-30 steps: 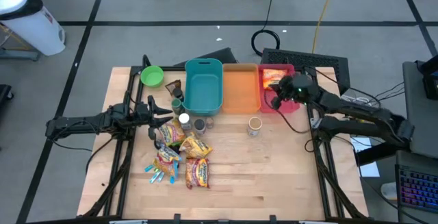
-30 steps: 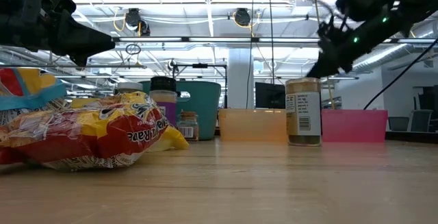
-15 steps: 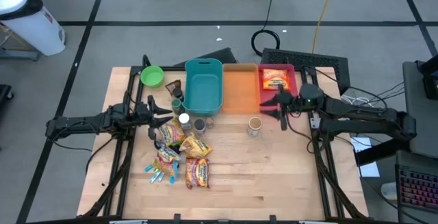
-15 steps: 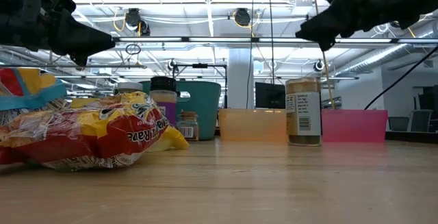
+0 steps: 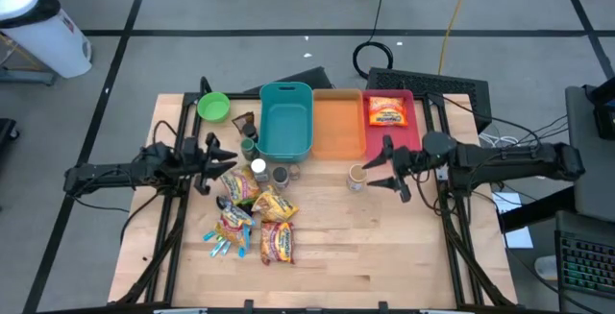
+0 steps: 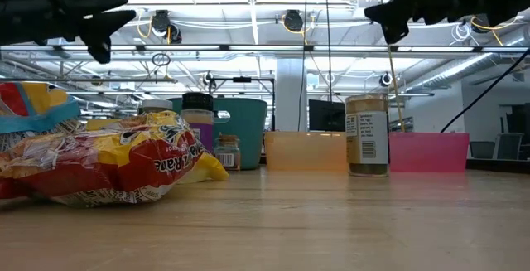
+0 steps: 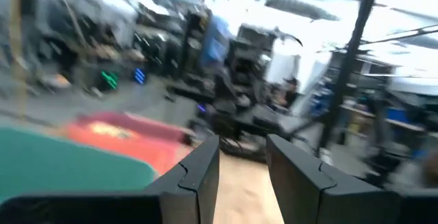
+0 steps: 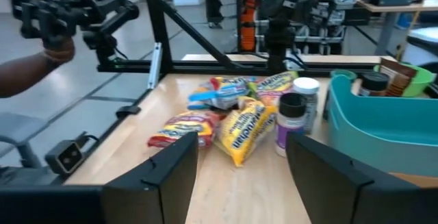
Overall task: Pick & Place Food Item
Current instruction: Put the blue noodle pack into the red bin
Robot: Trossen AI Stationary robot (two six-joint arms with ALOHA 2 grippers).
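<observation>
An orange noodle packet (image 5: 386,110) lies flat in the red bin (image 5: 411,133) at the far right. My right gripper (image 5: 395,169) hovers open and level over the table, nearer than that bin, just right of a small jar (image 5: 357,177), pointing toward the table's left. Nothing is between its fingers (image 8: 164,176). More snack packets (image 5: 256,214) lie in a pile left of centre. My left gripper (image 5: 209,163) hovers above the pile's far left, fingers (image 7: 198,176) apart with nothing between them.
An orange bin (image 5: 338,124) and a teal bin (image 5: 286,120) stand left of the red one. A green bowl (image 5: 213,107) and small spice jars (image 5: 258,160) sit by the teal bin. A person's arm (image 8: 31,63) shows beyond the table's near edge.
My right gripper has swung away from above the red bin toward the table's near edge and the small jar, turned to point left, and opened; the noodle packet stays in the red bin. My left gripper has tipped upward and rolled a little.
</observation>
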